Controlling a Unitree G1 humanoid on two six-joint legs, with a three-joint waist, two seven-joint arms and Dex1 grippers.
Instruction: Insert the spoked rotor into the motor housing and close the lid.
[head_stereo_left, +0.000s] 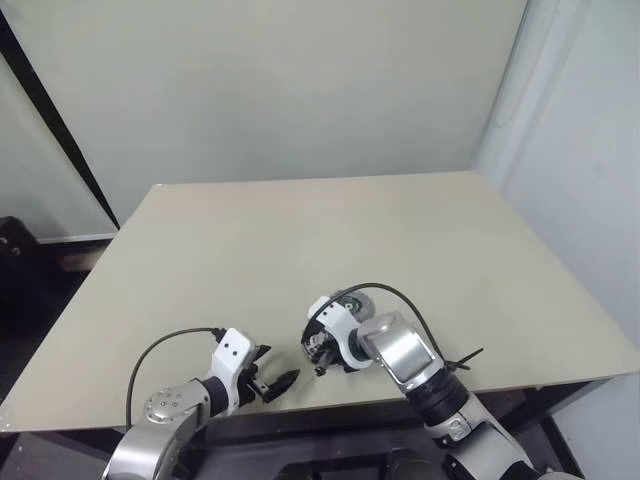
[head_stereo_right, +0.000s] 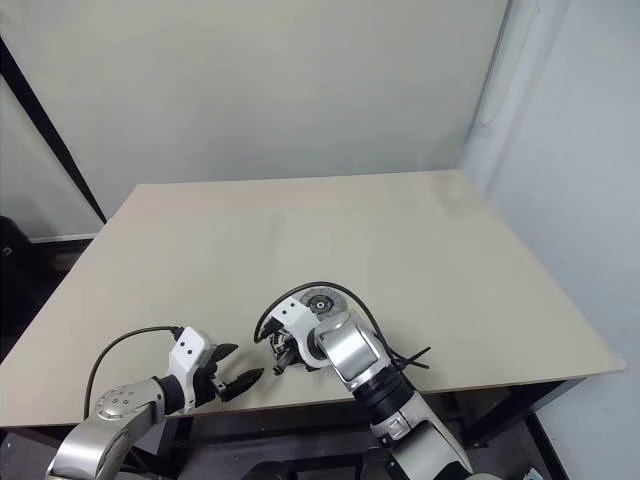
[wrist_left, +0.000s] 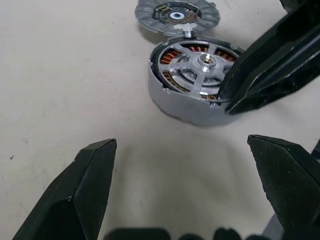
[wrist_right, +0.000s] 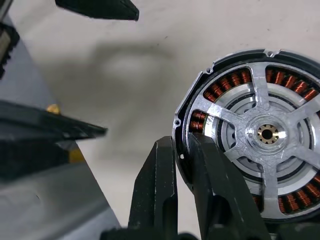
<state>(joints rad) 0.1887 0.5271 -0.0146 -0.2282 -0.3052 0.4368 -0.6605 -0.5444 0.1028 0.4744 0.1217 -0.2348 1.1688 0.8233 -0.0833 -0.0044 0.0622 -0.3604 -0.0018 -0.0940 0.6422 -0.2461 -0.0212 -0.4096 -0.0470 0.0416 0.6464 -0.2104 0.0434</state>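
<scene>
I see the thin silver spoked rotor (wrist_right: 265, 135) seated inside the round motor housing (wrist_left: 192, 82) with copper windings, near the front edge of the beige bench (head_stereo_left: 330, 250). My right tool (wrist_right: 182, 150) pinches the housing's rim, fingers nearly together. The grey speckled lid (wrist_left: 177, 12) lies just beside it. My left tool (wrist_left: 182, 165) hovers nearby, spread wide and empty.

A bare robotics test room or lab: a plain beige desk (head_stereo_left: 330, 250) on dark metal legs stands against blank pale walls (head_stereo_left: 280, 90), with a white curtain (head_stereo_left: 580, 150) hanging past the desk's far right corner and small motor parts (wrist_left: 192, 80) near its front edge.
</scene>
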